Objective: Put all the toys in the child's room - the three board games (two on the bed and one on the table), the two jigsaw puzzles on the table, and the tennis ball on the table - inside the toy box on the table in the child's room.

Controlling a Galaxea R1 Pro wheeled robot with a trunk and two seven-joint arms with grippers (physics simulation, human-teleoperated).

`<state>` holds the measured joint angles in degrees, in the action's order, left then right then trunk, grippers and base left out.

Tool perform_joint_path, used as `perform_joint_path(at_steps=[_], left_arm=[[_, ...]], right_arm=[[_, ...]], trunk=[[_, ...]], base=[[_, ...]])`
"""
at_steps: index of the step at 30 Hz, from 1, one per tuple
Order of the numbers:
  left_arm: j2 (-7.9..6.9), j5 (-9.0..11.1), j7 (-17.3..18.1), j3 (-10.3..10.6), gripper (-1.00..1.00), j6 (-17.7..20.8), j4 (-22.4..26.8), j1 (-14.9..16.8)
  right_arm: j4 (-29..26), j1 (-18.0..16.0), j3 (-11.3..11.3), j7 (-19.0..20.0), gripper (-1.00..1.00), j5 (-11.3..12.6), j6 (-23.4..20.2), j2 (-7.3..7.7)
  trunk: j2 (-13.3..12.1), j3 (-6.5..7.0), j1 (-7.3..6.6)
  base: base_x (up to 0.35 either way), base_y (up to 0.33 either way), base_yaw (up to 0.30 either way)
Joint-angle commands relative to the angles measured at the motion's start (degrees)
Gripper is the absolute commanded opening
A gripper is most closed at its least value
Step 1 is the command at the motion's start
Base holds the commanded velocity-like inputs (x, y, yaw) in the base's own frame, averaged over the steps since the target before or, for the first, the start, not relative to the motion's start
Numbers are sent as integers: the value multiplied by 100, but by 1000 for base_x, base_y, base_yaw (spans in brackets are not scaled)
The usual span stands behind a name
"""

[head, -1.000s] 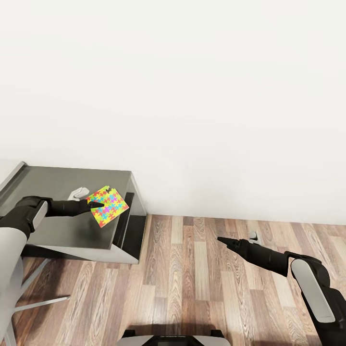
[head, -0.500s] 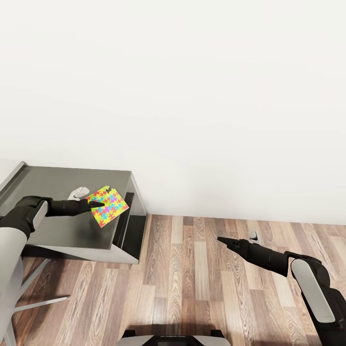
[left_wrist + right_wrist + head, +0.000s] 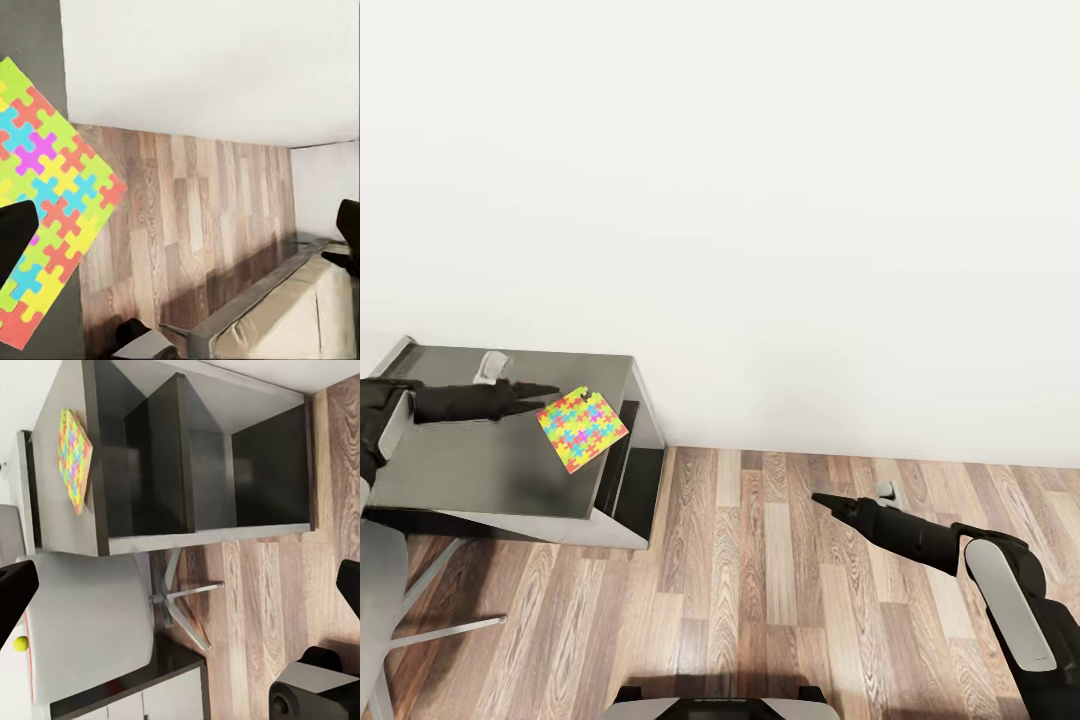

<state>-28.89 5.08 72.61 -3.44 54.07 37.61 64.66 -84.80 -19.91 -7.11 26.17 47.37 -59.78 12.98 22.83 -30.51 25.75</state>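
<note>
Puzzle (image 3: 582,430) lies flat on the dark surface (image 3: 480,470), one corner overhanging its edge beside the shelf opening; thin, light, probably stiff, best pinched at that corner. Left end effector (image 3: 550,391) hovers just beside it, tips wide apart and nothing gripped. Right end effector (image 3: 822,498) hangs over the wood floor (image 3: 760,590), fingers apart.
</note>
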Motion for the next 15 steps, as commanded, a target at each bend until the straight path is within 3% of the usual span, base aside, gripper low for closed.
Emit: perform_joint_path(at_steps=[1,6,10,12,15], left_arm=[[-78,13,398,1,100,104,61,-12],[-475,43,1739,4,100,199,188,-243],[-572,535,1739,10,100,248,342,-726],[-564,918,1739,15,100,258,567,-1103],[-557,1297,1739,17,100,311,1156,-1727]], right_arm=[[-1,-4,-5,56,100,-52,-22,0],[-1,-4,-7,60,100,-52,-22,0],[-1,-4,-9,62,100,-52,-22,-5],[1,-4,-4,61,100,-52,-22,-22],[12,-4,-2,50,100,-65,-22,-213]], trunk=[[9,-8,4],[9,-8,4],[9,-8,4],[9,-8,4],[9,-8,4]], base=[[0,0,0],[0,0,0],[0,0,0],[0,0,0],[0,0,0]])
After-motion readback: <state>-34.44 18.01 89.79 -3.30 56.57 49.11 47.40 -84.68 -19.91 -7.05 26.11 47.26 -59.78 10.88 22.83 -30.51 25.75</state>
